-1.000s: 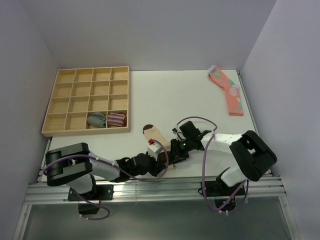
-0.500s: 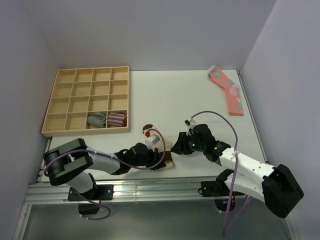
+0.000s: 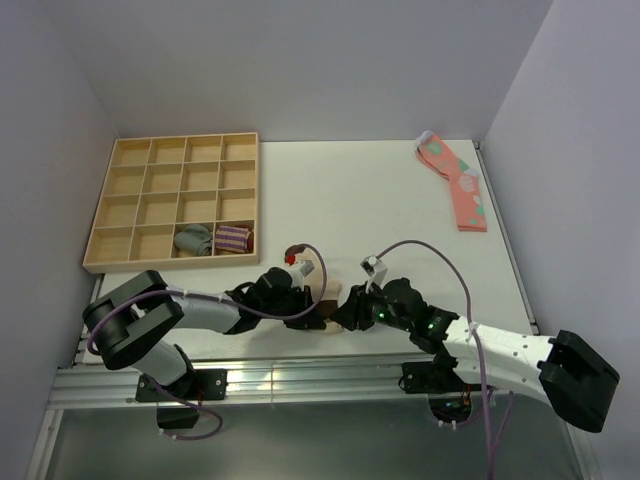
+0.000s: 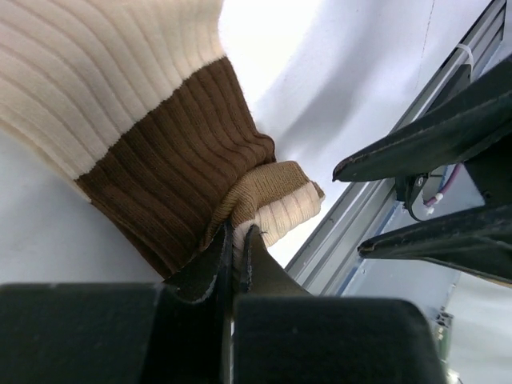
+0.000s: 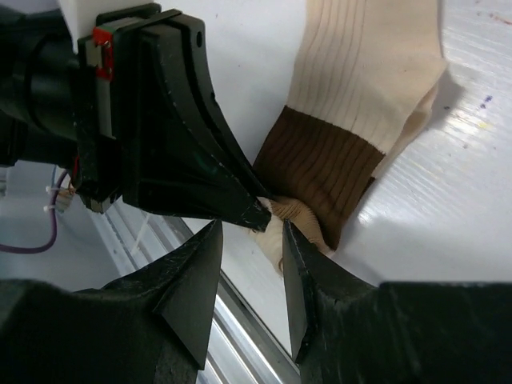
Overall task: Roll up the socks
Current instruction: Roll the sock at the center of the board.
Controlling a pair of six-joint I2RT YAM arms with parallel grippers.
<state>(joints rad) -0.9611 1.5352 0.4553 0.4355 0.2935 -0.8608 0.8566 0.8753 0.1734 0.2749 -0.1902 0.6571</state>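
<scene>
I have the socks (image 3: 325, 298) lying at the near edge of the table (image 3: 380, 200), just in front of both arm bases, with the brown cuff end towards me and the cream leg running away from it. The left gripper (image 4: 238, 240) is clenched on a small fold of cuff fabric; the right gripper (image 5: 252, 228) stands released, with nothing between its fingers, hovering just beside that fold.

I judge this to be the start of the roll. To do it well I would keep the left pinch firm and low, bring the right jaws down over the free side of the cuff so both layers are caught, then turn the fold away from the table edge, towards the cream part, keeping the two socks aligned. The rail is very near, so any pull towards me could drag the cuff off the table.

The overhead camera gives me the layout: the wooden tray (image 3: 100, 215) with two rolled pairs far left and the pink socks (image 3: 460, 185) far right, well apart from the work. It hides the grip under the arms. The left wrist camera shows the pinch itself, a tan and cream tuck caught between closed tips. The right wrist camera shows the gap between the open fingers and how close the left tip sits to it
</scene>
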